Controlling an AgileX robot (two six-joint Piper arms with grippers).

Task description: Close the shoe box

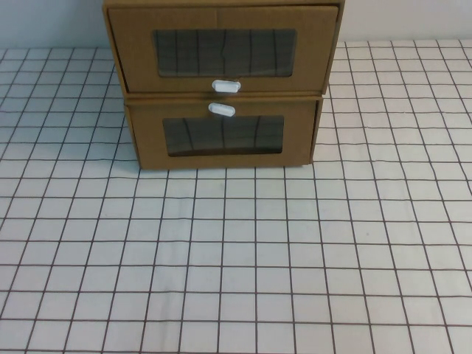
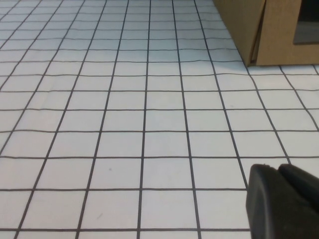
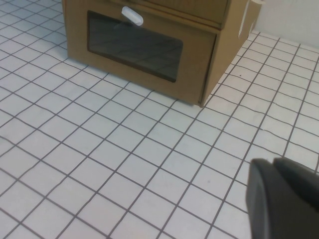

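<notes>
At back-centre of the gridded bench, the shoe box sits atop an alike lower box, drawer front flush with its frame, so prob. shut. Left tool & right tool hang low near bench, well apart from it; grip can't be told, nothing held
</notes>
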